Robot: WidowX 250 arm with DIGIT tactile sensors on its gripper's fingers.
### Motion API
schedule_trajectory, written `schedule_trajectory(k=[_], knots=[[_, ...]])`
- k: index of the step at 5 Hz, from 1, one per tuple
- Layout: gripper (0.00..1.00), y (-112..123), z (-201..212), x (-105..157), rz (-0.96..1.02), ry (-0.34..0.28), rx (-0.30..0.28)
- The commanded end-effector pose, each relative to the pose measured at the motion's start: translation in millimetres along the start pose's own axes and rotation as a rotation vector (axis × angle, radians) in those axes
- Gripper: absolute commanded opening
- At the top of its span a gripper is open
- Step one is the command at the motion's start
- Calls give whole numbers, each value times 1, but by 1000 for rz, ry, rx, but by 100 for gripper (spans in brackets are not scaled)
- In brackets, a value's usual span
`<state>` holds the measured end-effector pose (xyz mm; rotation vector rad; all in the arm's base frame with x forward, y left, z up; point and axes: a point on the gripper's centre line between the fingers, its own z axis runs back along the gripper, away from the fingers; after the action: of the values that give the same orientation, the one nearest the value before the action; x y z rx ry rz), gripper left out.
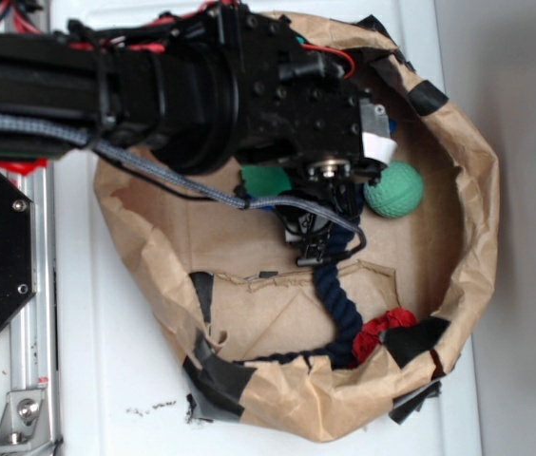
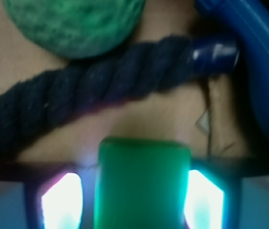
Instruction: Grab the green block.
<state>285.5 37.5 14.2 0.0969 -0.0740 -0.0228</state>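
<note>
Wrist: green block (image 2: 143, 183) between fingers (image 2: 62, 200); exterior shows part of it

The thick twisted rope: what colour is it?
Dark navy blue rope, with a red end; exterior view shows both.

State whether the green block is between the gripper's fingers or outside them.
Between them: the green block sits with a lit finger on each side.

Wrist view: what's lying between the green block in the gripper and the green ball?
The dark blue rope runs across between the green block and the green ball, over bare brown paper; the wrist view shows it.
</note>
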Motion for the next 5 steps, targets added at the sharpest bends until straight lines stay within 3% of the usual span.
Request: schedule_trajectory(k=[1,2,3,4,5], knots=[[0,-2,8,-9,-26,14,9],[0,0,57,10,26,-45,-60],[0,-9,108,13,44,-65,-154],[0,-19,160,14,53,-91,-152],[0,-25,174,14,36,-78,-130]])
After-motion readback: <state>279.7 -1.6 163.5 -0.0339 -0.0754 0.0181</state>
